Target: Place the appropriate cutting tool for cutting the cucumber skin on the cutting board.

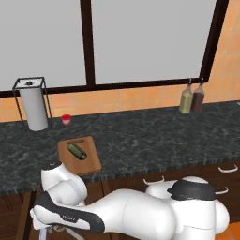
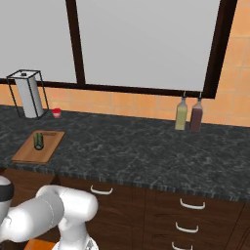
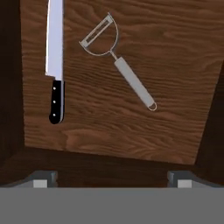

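Note:
In the hand view I look down into a wooden drawer [image 3: 175, 65]. The silver-grey peeler [image 3: 118, 57] lies on its floor, looped head toward the top, handle slanting to the lower right. Left of it lies a black-handled knife [image 3: 55, 57]. My gripper [image 3: 113, 180] hangs above the drawer's near wall, open, fingertips [image 3: 43, 178] wide apart and holding nothing. On the counter, the dark green cucumber [image 1: 77, 150] [image 2: 38, 141] rests on the brown cutting board [image 1: 89, 164] [image 2: 27, 152]. My arm bends down below the counter edge, in front of the board.
A paper towel holder [image 1: 33, 110] and a small red cup [image 1: 66, 119] stand behind the board. Two bottles [image 1: 192, 99] stand at the back right by the wall. Dark drawer walls [image 3: 11, 87] close in the drawer floor. Drawer fronts with handles [image 2: 190, 204] run under the counter.

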Robot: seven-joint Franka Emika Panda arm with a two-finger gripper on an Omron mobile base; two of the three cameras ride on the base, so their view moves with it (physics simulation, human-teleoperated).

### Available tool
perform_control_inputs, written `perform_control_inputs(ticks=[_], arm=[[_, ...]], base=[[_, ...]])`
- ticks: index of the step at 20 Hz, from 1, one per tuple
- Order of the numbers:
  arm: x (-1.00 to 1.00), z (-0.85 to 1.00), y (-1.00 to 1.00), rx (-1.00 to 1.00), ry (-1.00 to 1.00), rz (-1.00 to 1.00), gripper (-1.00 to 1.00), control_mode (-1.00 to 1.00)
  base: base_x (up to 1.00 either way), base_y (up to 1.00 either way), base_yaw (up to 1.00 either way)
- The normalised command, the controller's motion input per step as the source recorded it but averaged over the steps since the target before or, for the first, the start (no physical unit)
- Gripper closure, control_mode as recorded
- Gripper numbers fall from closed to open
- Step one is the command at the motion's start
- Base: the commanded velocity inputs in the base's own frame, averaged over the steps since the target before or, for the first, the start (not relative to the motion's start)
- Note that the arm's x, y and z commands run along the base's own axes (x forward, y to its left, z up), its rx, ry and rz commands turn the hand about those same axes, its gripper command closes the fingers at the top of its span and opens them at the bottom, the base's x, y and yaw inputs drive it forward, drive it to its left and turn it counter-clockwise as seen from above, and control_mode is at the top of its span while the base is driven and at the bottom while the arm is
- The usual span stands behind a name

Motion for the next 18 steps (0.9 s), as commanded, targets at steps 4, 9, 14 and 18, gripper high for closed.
perform_control_inputs(ticks=[4,9,14,18], arm=[[0.12,-0.45,-0.41,0.0,-0.01,0.2,-1.0,-1.0],[0.19,-0.44,-0.16,0.0,0.0,0.2,-1.0,-1.0],[0.18,-0.58,0.01,0.0,0.01,0.18,-1.0,-1.0],[0.33,-0.58,0.05,0.0,0.04,0.15,-1.0,-1.0]], base=[[0.0,0.0,0.0],[0.0,0.0,0.0],[0.0,0.0,0.0],[0.0,0.0,0.0]])
